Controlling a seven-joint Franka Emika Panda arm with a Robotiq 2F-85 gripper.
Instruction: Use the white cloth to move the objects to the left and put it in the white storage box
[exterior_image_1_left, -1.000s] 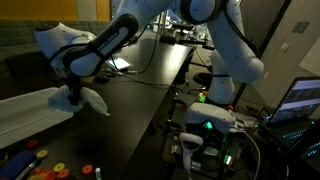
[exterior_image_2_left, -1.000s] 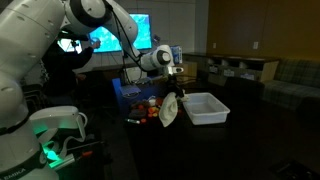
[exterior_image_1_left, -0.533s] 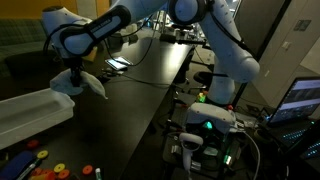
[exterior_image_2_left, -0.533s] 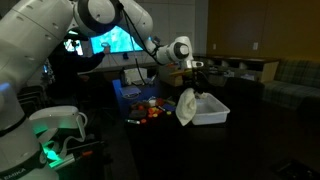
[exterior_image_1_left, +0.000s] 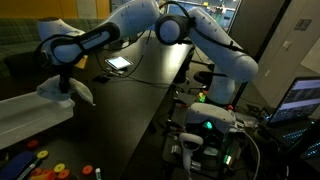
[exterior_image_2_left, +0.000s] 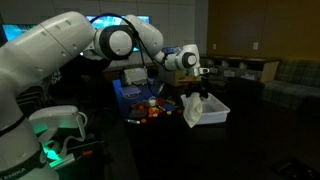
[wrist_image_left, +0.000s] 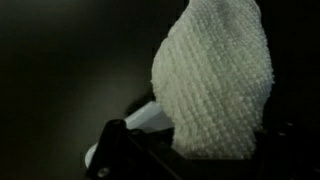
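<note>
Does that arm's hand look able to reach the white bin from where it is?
Probably yes: the hand, shut on the white cloth, hangs close over the white storage box, with nothing visible between them.

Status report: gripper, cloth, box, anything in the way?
Gripper shut on cloth. Cloth hangs at the box, not yet released. Toys lie beside the box; nothing seen blocking.

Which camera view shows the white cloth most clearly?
The wrist view: the white cloth fills much of the frame, and its knitted texture is visible. In both exterior views it is only a small pale shape hanging from the gripper at the white storage box.
</note>
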